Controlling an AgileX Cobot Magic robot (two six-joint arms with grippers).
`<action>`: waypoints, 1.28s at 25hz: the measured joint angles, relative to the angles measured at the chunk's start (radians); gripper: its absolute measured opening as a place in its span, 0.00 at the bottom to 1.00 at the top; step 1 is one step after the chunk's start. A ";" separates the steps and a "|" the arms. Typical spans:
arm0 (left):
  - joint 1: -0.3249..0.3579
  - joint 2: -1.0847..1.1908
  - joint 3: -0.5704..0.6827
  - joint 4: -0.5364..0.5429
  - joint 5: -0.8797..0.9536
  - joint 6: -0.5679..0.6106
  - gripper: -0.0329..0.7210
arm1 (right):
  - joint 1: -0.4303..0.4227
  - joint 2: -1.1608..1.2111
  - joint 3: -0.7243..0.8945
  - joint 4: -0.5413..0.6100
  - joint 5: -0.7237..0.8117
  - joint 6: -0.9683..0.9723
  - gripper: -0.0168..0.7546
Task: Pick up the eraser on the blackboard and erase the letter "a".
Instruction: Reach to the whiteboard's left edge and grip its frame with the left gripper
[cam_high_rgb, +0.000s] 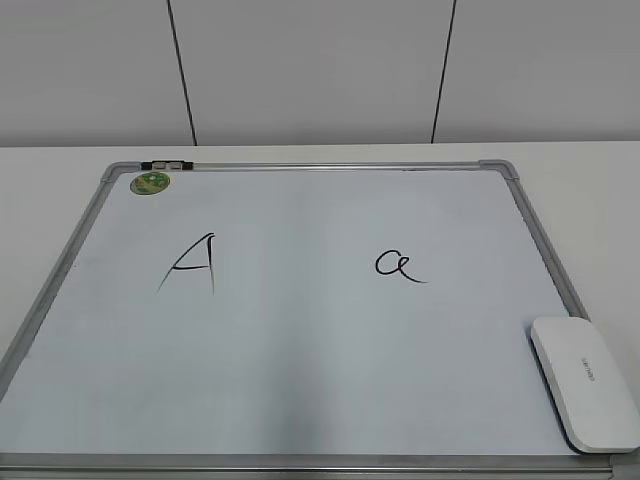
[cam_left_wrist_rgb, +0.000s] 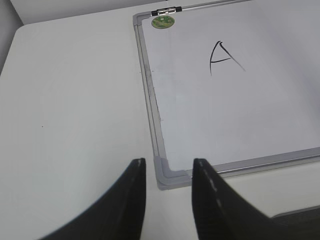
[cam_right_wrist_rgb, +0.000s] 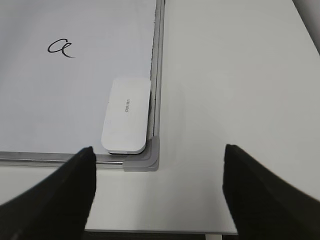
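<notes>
The blackboard (cam_high_rgb: 300, 350), a white board with a silver frame and a green sticker (cam_high_rgb: 151, 182), lies flat on the table. The eraser (cam_high_rgb: 585, 381) lies on its near right corner, against the frame; it also shows in the right wrist view (cam_right_wrist_rgb: 126, 114). The small letter "a" (cam_high_rgb: 399, 265) is on the board's right half, seen too in the right wrist view (cam_right_wrist_rgb: 60, 47). A capital "A" (cam_high_rgb: 192, 262) is on the left half. My right gripper (cam_right_wrist_rgb: 159, 172) is open and empty, near the table's front edge, short of the eraser. My left gripper (cam_left_wrist_rgb: 169, 172) is part open and empty by the board's near left corner (cam_left_wrist_rgb: 169, 172).
White table (cam_right_wrist_rgb: 235, 75) extends to the right of the board and to its left (cam_left_wrist_rgb: 70, 100). The table's front edge (cam_right_wrist_rgb: 160, 232) runs just under the right gripper. A white panelled wall (cam_high_rgb: 320, 70) stands behind the table.
</notes>
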 joint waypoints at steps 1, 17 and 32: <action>0.000 0.000 0.000 0.000 0.000 0.000 0.35 | 0.000 0.000 0.000 0.000 0.000 0.000 0.78; 0.000 0.000 0.000 0.000 0.000 0.000 0.35 | 0.000 0.000 0.000 0.000 0.000 0.000 0.78; 0.000 0.000 0.000 0.000 0.000 0.000 0.42 | 0.000 0.000 0.000 0.000 0.000 0.000 0.78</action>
